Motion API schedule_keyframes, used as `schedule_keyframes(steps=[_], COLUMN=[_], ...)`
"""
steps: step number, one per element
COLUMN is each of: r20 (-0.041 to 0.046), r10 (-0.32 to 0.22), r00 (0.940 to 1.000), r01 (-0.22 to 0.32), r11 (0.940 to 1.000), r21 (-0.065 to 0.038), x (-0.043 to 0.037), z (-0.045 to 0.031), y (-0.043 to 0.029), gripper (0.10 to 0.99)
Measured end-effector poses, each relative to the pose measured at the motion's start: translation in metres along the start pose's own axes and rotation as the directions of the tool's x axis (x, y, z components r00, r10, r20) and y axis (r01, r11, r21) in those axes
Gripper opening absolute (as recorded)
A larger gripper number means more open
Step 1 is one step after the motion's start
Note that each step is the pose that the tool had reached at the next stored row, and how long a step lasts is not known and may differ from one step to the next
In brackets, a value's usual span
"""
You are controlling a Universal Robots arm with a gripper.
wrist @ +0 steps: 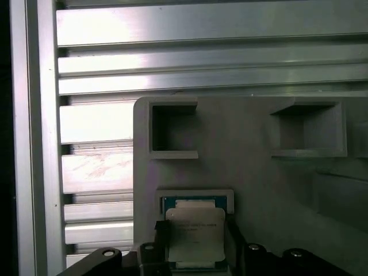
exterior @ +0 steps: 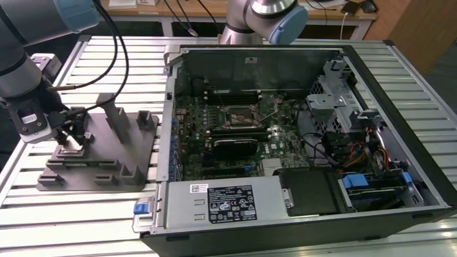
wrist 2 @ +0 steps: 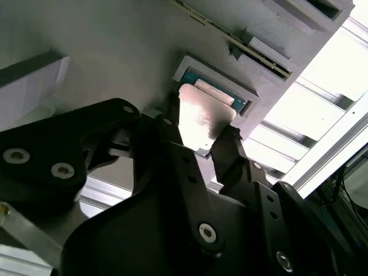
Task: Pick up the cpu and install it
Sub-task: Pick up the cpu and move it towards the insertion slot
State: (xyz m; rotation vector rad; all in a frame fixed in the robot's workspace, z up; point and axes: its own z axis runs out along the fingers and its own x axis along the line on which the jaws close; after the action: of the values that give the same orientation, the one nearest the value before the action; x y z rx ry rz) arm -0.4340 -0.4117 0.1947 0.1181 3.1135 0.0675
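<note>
Claw around cpu in fixture

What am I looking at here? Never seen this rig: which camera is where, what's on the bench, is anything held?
It is a robot arm with a grasping tool at its end, working over a slatted metal table.

The exterior view comes from a camera off the arm. It takes in an open computer case with its motherboard and the square processor socket. Toward the exterior view's left of the case stands a grey fixture, and the tool is down over it.

Both wrist views come from cameras riding on the arm, looking past the tool. They show the cpu, a flat silvery square chip, lying in a recess of that fixture with the tool right at it. Whether it is gripped cannot be told; it is not lifted out.
</note>
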Motion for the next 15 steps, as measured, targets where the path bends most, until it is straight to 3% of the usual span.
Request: schedule_keyframes(steps=[2, 4, 5, 15], r20=[0.0, 0.0, 0.0001, -0.0023], r10=[0.0, 0.0, 0.0, -0.053], r00=[1.0, 1.0, 1.0, 0.9986], r01=[0.0, 0.0, 0.0, 0.053], r11=[1.0, 1.0, 1.0, 0.9986], r21=[0.0, 0.0, 0.0, -0.001], x=[0.0001, 0.0002, 0.0002, 0.0016], z=[0.0, 0.0, 0.0, 0.0064], y=[0.0, 0.0, 0.0, -0.0004], gripper=[0.584, 0.584, 0.647, 0.647])
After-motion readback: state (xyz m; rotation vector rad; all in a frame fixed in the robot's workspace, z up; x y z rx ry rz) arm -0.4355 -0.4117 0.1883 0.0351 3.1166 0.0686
